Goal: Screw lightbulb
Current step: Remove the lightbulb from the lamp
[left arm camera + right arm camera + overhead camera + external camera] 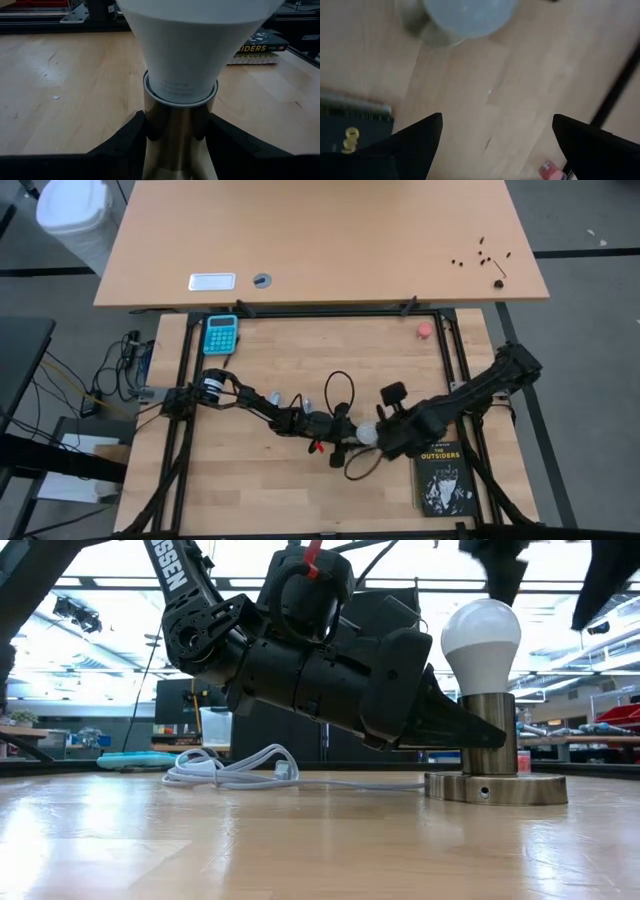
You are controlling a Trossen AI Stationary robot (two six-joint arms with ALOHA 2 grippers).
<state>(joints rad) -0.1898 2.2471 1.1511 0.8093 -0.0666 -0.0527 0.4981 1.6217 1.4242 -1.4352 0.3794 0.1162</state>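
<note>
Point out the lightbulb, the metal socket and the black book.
lightbulb (481, 632), low view, on its white dome.
metal socket (489, 730), low view, on its upright brass-coloured stem.
black book (442, 477), high view, on the middle of its cover.

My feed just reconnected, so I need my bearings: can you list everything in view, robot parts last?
White frosted lightbulb: one, upright in the socket, mid-table.
Round brass-coloured metal socket: one, its stem between the left fingers.
White coiled cord: one, on the table behind the left arm.
Black book: one, near-right table edge.
Turquoise calculator: one, far-left.
Small pink-red round object: one, far-right.
Left gripper: shut on the socket stem.
Right gripper: fingers open, above the lightbulb.
</note>
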